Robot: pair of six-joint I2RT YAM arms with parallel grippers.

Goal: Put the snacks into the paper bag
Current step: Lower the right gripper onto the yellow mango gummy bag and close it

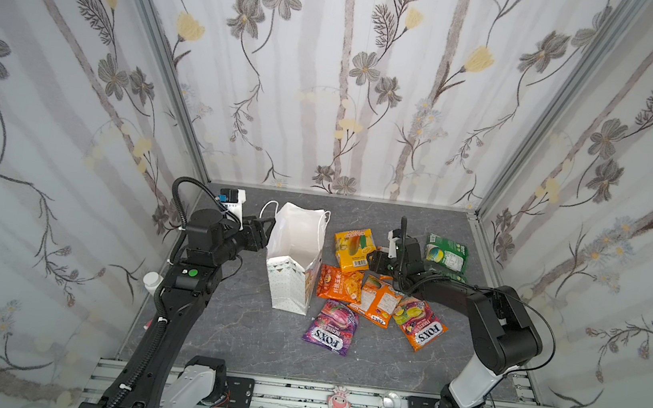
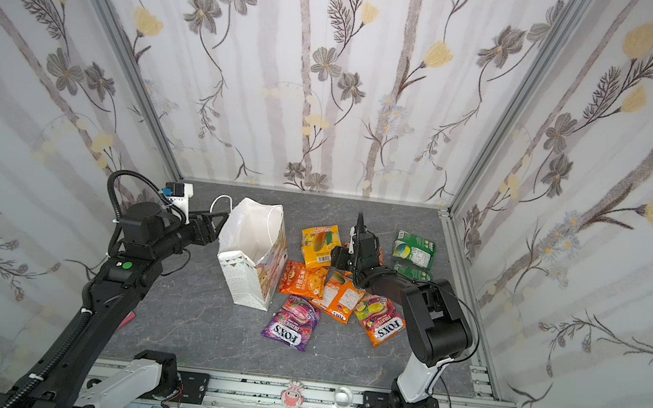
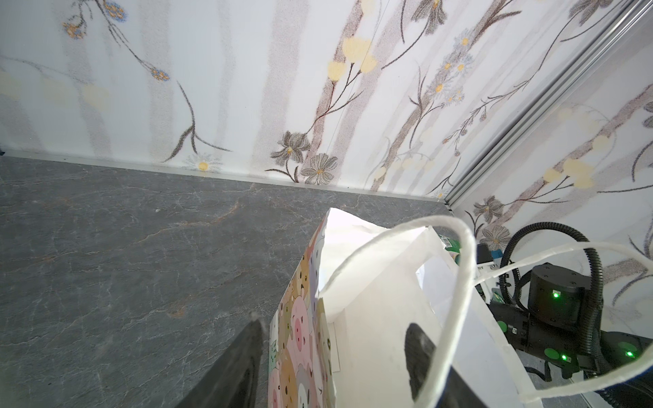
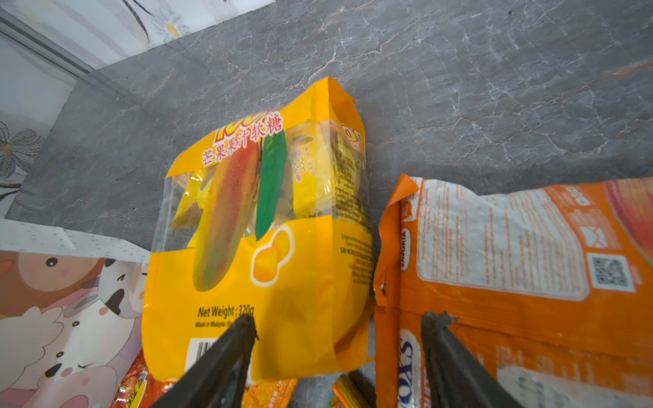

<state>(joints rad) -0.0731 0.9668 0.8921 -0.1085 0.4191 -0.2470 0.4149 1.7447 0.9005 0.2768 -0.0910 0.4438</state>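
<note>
Hours read as on a top view, with 6 toward the arm bases. Nearest lies the purple packet (image 1: 331, 327), at 4 o'clock from the bag (image 1: 291, 289). The bag stands upright on the surface (image 1: 218, 326), left of centre, with its mouth open upward. At 3 o'clock from the purple packet lies the fruit packet (image 1: 420, 322). It touches the orange packet (image 1: 379, 299), which lies a little farther back between the two. Just beside the bag, at its 3 o'clock, is the red-orange packet (image 1: 340, 284).

At 12 o'clock from that one lies the yellow packet (image 1: 354, 248), their edges meeting. The right pincer (image 4: 339, 326) is released and grasps nothing. One finger is over the yellow packet's near edge and the other over the orange packet's edge. Whether they touch cannot be told. The green packet (image 1: 445, 252) lies at 3 o'clock from the yellow one, past the right arm.

At 9 o'clock of the bag's mouth, the left pincer (image 3: 334, 332) is open at the bag's side wall at the rim. One finger is inside the bag and one outside. A cord handle (image 3: 466, 268) loops past the inner finger.
</note>
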